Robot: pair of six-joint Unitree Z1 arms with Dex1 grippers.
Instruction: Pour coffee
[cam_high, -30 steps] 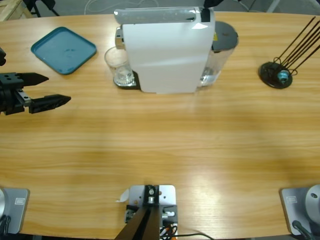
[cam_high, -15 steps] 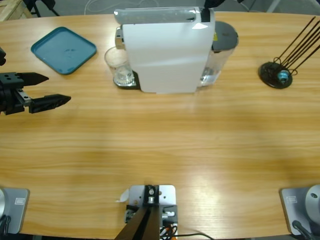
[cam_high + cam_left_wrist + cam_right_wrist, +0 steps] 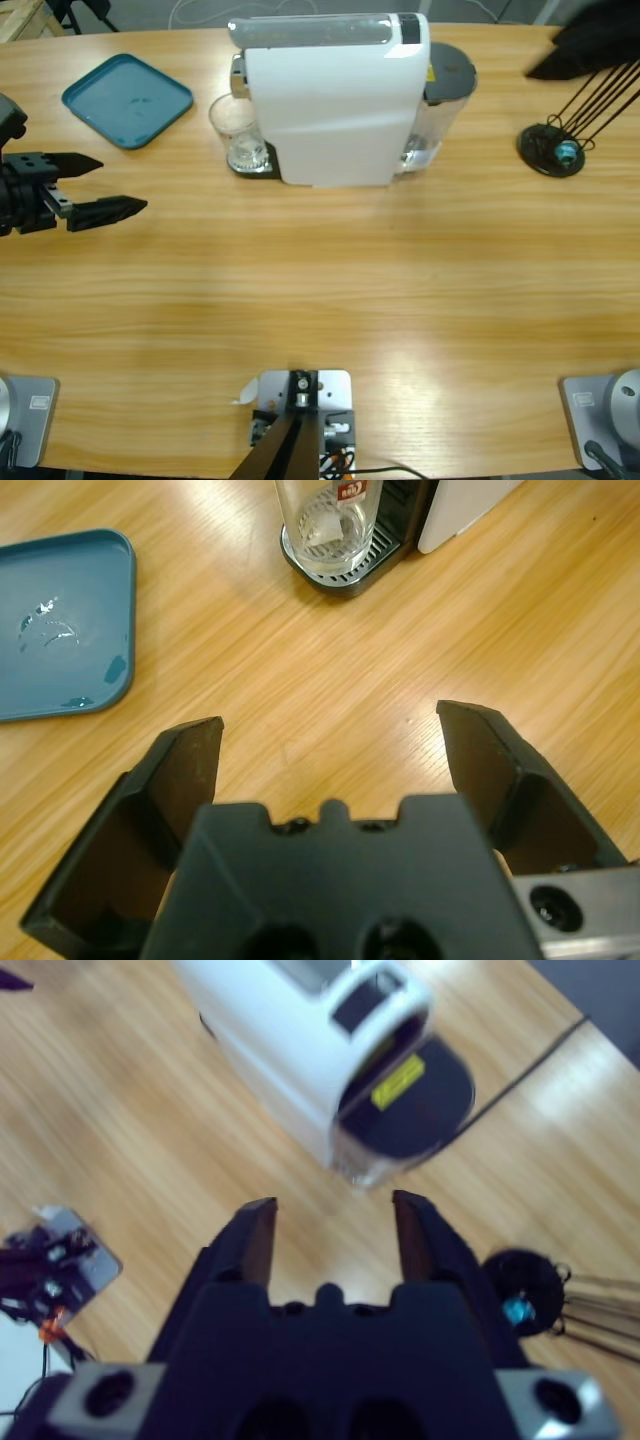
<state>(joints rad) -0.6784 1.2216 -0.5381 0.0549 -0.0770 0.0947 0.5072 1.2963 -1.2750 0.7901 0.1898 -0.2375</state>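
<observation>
A clear drinking glass (image 3: 238,130) stands on the drip tray (image 3: 340,572) under the spout of the white coffee machine (image 3: 330,100). In the left wrist view the glass (image 3: 325,520) looks clear, and I see no coffee in it. My left gripper (image 3: 118,184) hovers open over the table's left end, well short of the glass, with nothing between its jaws (image 3: 330,730). My right gripper (image 3: 585,45) is a dark blur at the upper right. It is open and holds nothing (image 3: 333,1220), high over the table's back right.
A blue tray (image 3: 128,98) lies at the back left, with wet spots on it (image 3: 50,620). A black wire stand (image 3: 553,150) sits at the right end of the table. The machine's water tank (image 3: 440,90) is on its right side. Bare wood fills the front half of the table.
The right gripper has swung from above the machine's top over to the upper right. The left gripper has barely moved, still open.
</observation>
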